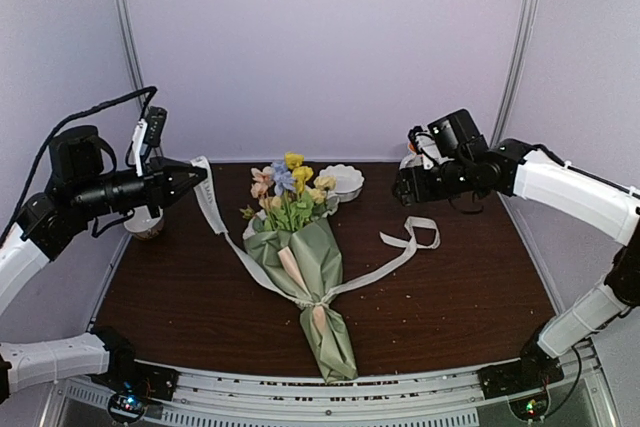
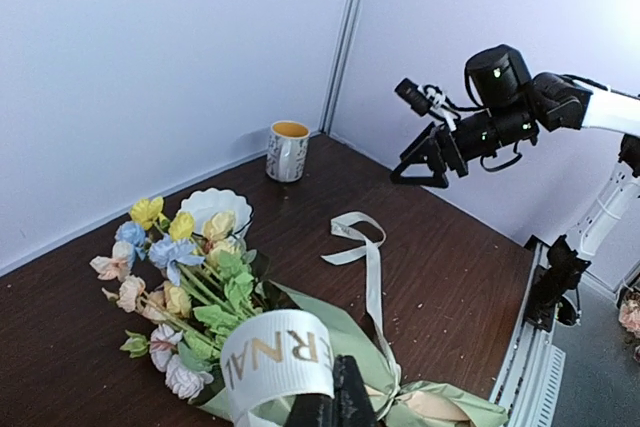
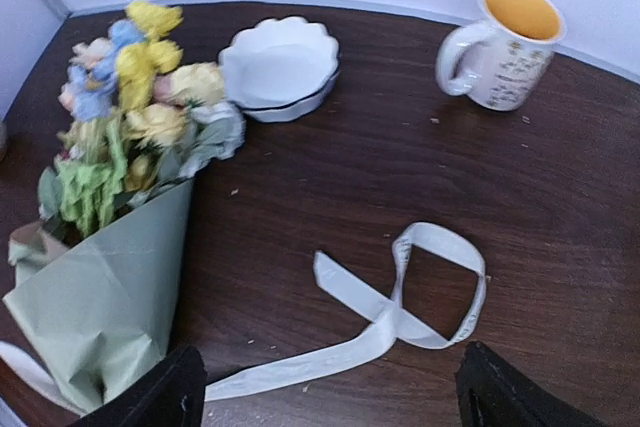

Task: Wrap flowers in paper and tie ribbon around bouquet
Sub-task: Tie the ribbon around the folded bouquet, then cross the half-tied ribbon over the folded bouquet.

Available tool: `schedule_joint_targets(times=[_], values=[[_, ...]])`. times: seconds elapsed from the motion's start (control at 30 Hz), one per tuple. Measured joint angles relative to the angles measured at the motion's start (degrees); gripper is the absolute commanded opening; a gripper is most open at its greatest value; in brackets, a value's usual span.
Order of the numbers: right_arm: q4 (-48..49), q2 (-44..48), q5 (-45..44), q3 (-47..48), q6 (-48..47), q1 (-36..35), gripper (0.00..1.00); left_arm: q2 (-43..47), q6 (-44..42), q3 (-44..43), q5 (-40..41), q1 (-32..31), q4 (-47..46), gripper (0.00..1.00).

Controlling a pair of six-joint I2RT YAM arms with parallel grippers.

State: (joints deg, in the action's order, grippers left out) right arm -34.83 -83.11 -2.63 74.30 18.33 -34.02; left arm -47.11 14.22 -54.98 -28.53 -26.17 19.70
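**Bouquet.** The bouquet (image 1: 305, 257) lies flat at the centre of the counter (image 1: 460, 297). Its long axis runs near to far with a slight lean. The narrow end points at the near edge, a little right. The blossom end points at the far wall, a little left.

**Flowers and paper.** The flowers (image 1: 285, 187), yellow, blue, peach and cream, spill from the wide mouth of the sage-green paper (image 1: 335, 342). A peach strip of the paper's other side shows along the fold.

**Ribbon.** The ribbon (image 3: 385, 322) is cinched round the lower part of the cone. Whether it is a knot or a bow there cannot be made out. One tail runs right across the counter and ends in a loose flat loop. The other tail rises to the left, off the counter.

**Left end effector.** The left end effector (image 1: 200, 185) is clenched on that raised tail. In its wrist view the ribbon curls over the fingers (image 2: 335, 402) with printed letters showing. The fingers are cut off by the bottom edge, and the contact itself is hidden.

**Right end effector.** The right end effector (image 1: 403, 187) hovers above the far right of the counter. It is released, jaws wide apart, nothing between them. Its wrist view shows the two finger ends, and the blossoms, bowl, mug and ribbon loop beyond them.

**Other items.**
- A white scalloped bowl (image 1: 343, 182) sits just beside the blossoms, on their right.
- A mug (image 3: 500, 47) with a yellow inside stands near the far wall. In the top view it is mostly hidden behind the right end effector.
- A second cup (image 1: 145, 224) stands at the left, partly hidden under the left arm.
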Motion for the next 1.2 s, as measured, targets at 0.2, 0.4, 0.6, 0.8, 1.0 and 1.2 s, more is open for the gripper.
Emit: schedule_joint_targets(times=[0.2, 0.4, 0.6, 0.8, 1.0, 1.2], values=[[9.25, -1.25, 15.04, 0.48, -9.22, -15.56, 0.81, -0.57, 0.79, 0.0, 0.87, -5.09, -1.97, 0.0], [16.15, -16.33, 27.71, 14.01, -14.34, -26.21, 0.82, -0.22, 2.08, -2.95, 1.86, -6.21, -3.8, 0.0], [18.75, -25.77, 30.05, 17.79, -15.69, -26.75, 0.64, 0.52, 2.43, -4.31, 2.54, -6.58, -5.18, 0.0], [20.11, -27.52, 31.69, 17.9, -15.04, -26.6, 0.31, 0.55, 2.4, -4.28, 2.97, -6.69, -5.11, 0.0], [22.23, -27.47, 32.54, 16.39, -14.84, -26.47, 0.21, 0.76, 2.19, -4.28, 3.89, -6.69, -4.94, 0.0], [23.32, -25.77, 32.63, 11.32, -13.55, -25.7, 0.0, 2.25, 1.79, -3.89, 4.28, -6.71, -4.22, 0.0]])
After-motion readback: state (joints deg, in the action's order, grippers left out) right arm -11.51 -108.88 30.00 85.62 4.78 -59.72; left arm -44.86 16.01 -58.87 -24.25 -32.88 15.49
